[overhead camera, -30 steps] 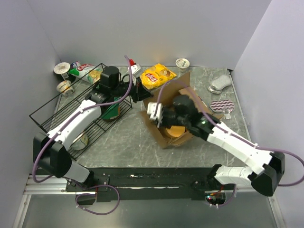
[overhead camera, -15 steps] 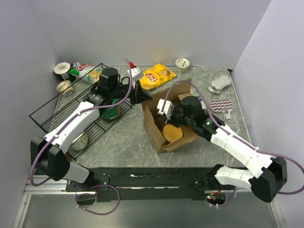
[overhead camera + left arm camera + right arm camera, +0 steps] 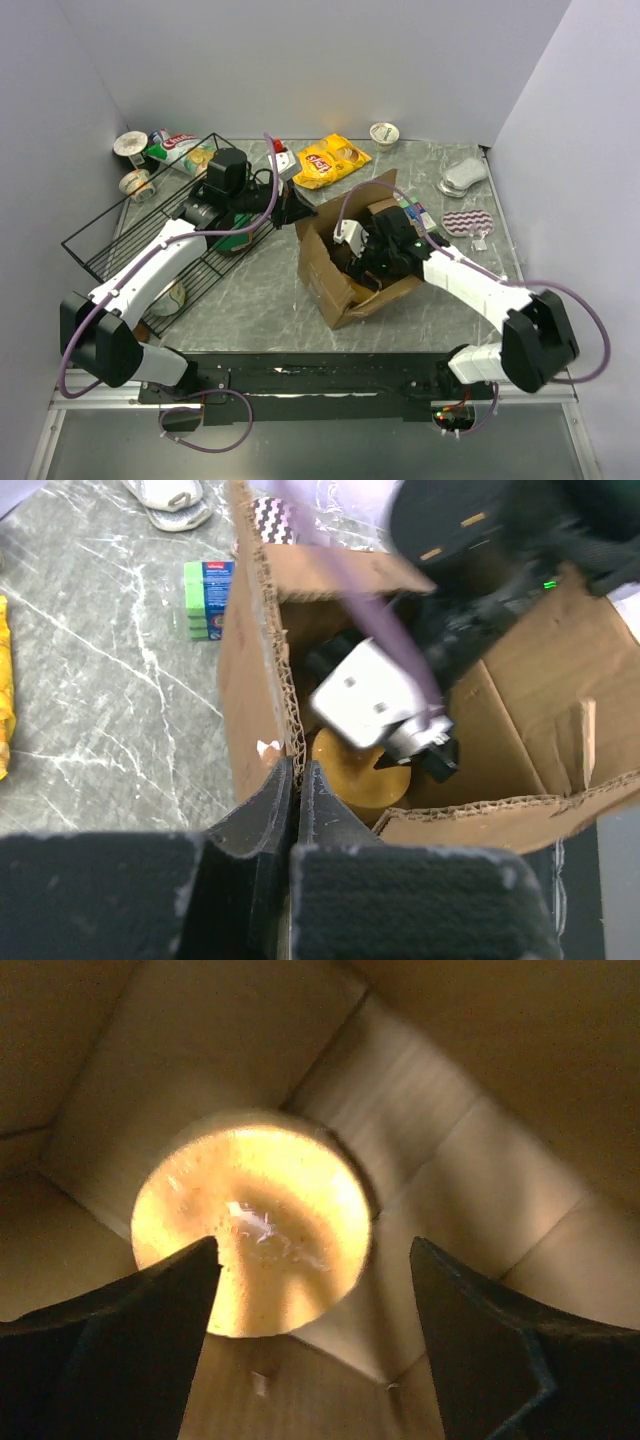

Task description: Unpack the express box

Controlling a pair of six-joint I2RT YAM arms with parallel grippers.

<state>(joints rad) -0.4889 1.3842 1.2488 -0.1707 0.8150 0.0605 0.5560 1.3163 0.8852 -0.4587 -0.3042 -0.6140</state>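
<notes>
The express box (image 3: 322,278) is a brown cardboard carton standing open near the table's middle. My left gripper (image 3: 291,211) is shut on the top edge of its left wall; in the left wrist view the left gripper (image 3: 296,772) pinches the corrugated wall (image 3: 250,680). My right gripper (image 3: 368,262) reaches down inside the box. In the right wrist view the right gripper (image 3: 315,1260) stands wide open just above a round yellow thing (image 3: 250,1225) lying on the box floor (image 3: 450,1140), and holds nothing. That round yellow thing (image 3: 355,778) also shows in the left wrist view.
A black wire basket (image 3: 110,235) stands at the left under my left arm. A yellow chips bag (image 3: 330,160), a small cup (image 3: 383,132), a white oval thing (image 3: 462,175) and a zigzag-patterned pouch (image 3: 467,220) lie behind and to the right. A small blue-green carton (image 3: 208,600) lies beside the box.
My right gripper has gone down into the box and its jaws have opened wide. The box has turned and shifted a little, with my left gripper still on its wall.
</notes>
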